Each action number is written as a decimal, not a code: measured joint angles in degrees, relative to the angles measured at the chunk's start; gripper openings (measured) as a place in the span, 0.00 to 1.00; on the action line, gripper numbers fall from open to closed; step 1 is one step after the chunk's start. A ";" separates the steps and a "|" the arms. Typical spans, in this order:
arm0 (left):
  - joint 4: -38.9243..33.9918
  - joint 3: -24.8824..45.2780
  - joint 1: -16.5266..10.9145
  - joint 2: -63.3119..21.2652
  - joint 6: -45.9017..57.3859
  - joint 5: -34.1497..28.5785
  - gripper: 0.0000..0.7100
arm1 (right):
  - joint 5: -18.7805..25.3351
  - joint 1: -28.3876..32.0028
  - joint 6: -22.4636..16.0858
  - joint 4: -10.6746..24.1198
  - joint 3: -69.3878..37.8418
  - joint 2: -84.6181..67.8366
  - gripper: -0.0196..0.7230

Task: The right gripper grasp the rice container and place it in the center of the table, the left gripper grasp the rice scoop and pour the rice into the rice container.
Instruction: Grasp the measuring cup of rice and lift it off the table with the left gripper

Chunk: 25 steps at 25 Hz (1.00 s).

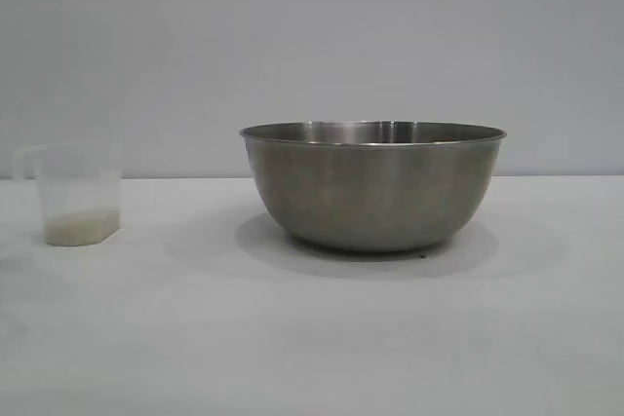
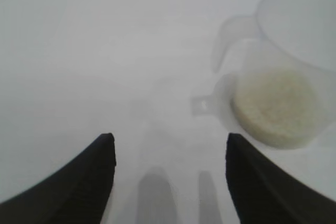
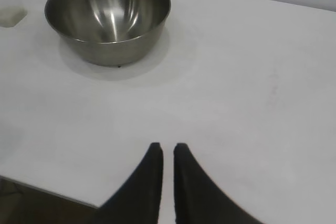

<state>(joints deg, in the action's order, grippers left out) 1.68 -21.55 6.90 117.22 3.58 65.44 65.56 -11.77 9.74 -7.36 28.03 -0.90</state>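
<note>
Left wrist view: left hand open, near the rice scoop.
Scoop stood off to one side of its fingers; right hand closed, empty.

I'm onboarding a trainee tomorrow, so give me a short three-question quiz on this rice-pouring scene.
1. True or false: the rice container already holds the rice.
2. Which claw is open: A) left claw, B) right claw?
3. Fill in: the rice sits inside the rice ____.

Key: 1 false, the bowl looks empty in the right wrist view. 2 A, its fingers stand apart short of the cup; the right is shut, away from the bowl. 3 scoop.
</note>
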 joint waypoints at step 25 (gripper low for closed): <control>0.21 -10.22 0.00 4.30 -3.30 0.22 0.63 | 0.00 0.00 0.00 0.00 0.00 0.00 0.03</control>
<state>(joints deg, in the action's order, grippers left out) 1.90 -31.76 6.90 121.53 0.28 65.66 65.56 -11.77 9.74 -7.36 28.03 -0.90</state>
